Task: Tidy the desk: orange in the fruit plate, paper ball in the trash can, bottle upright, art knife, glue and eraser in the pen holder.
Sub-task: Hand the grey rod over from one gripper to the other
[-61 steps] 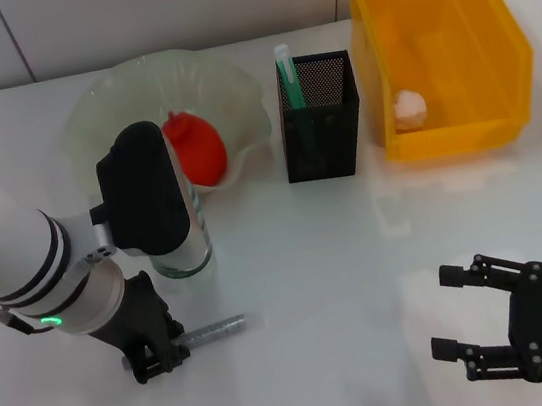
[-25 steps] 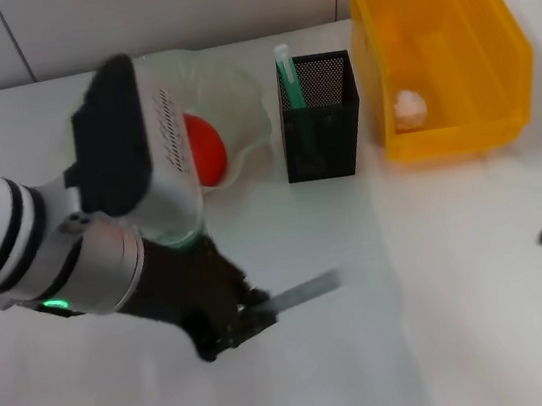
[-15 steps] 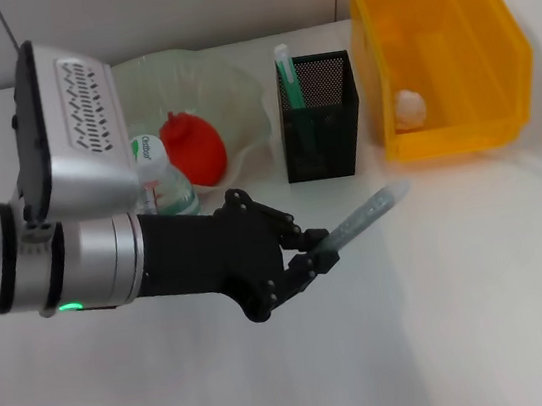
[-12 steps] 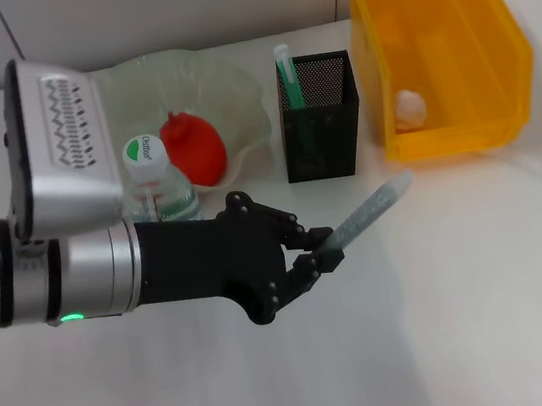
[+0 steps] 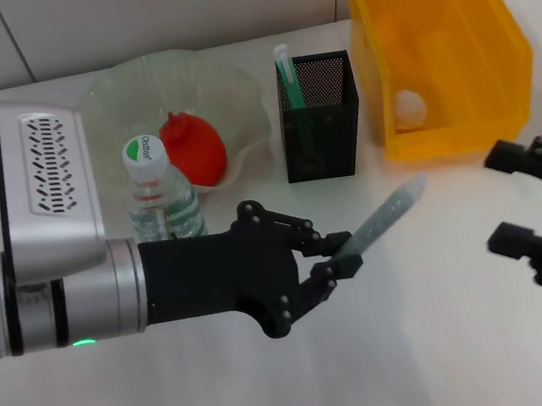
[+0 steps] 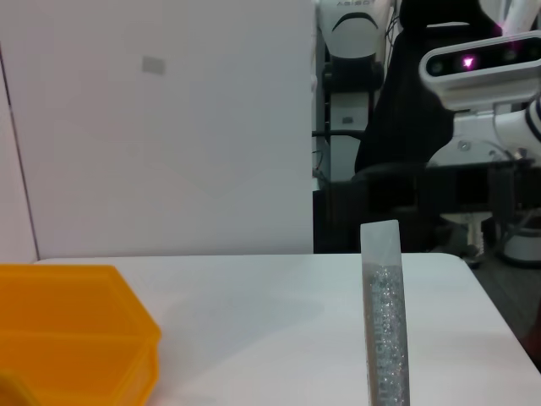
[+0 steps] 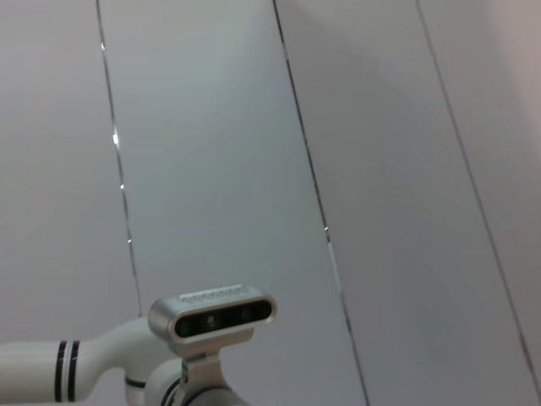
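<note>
While the bottle (image 5: 159,190) stands upright beside the plate (image 5: 235,92), the knife (image 5: 384,213) is held clamped in the left pincer (image 5: 337,254) above the surface (image 5: 442,340), near the holder (image 5: 320,120). The right pincer (image 5: 531,217) is kept apart.

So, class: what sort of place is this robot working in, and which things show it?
Probably a robotics lab staged as a desk: a white tabletop carries a black mesh pen holder and yellow plastic bin, and another white robot stands behind.
</note>
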Robot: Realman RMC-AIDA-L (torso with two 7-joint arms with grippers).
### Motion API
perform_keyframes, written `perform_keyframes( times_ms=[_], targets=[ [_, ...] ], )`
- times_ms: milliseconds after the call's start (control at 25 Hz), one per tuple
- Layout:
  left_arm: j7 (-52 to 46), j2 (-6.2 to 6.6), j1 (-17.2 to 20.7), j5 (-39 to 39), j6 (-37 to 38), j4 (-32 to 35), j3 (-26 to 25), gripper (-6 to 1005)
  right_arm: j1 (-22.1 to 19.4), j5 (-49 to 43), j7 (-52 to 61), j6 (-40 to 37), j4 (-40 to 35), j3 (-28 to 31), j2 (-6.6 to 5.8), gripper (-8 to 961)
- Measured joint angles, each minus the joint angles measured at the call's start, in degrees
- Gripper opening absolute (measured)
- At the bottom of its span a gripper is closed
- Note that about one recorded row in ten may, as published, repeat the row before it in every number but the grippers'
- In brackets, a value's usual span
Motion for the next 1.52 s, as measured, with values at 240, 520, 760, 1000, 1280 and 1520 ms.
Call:
perform_keyframes(
  times_ms=[240, 520, 760, 1000, 1280, 1520],
  targets=[
    [0.36, 0.05, 0.04, -1.21, -0.59, -0.31, 1.10, 148, 1.80, -2.37, 0.05, 2.25, 0.19, -0.24, 0.71, 775],
    [0.98, 0.07, 0.05, -1.65, -0.40, -0.48, 1.40, 146, 3.21, -4.17, 0.06, 4.64, 0.76, -0.41, 1.20, 772],
    [0.95, 0.05, -0.08, -1.70, -0.07, -0.48, 1.42, 146, 4.21, -4.32, 0.08, 5.59, 1.39, -1.72, 1.18, 770],
    [0.73, 0.10, -0.07, -1.71, 0.03, -0.49, 1.40, 147, 4.86, -4.42, -0.26, 5.75, 2.14, -3.12, 1.17, 712],
    [0.63, 0.18, 0.06, -1.72, 0.40, -0.46, 1.39, 147, 5.00, -4.42, -0.11, 6.02, 2.14, -3.24, 1.12, 556],
    [0.62, 0.23, 0.05, -1.71, 0.77, -0.27, 1.39, 145, 5.49, -4.29, -0.05, 6.66, 2.19, -3.28, 1.12, 380]
  ],
)
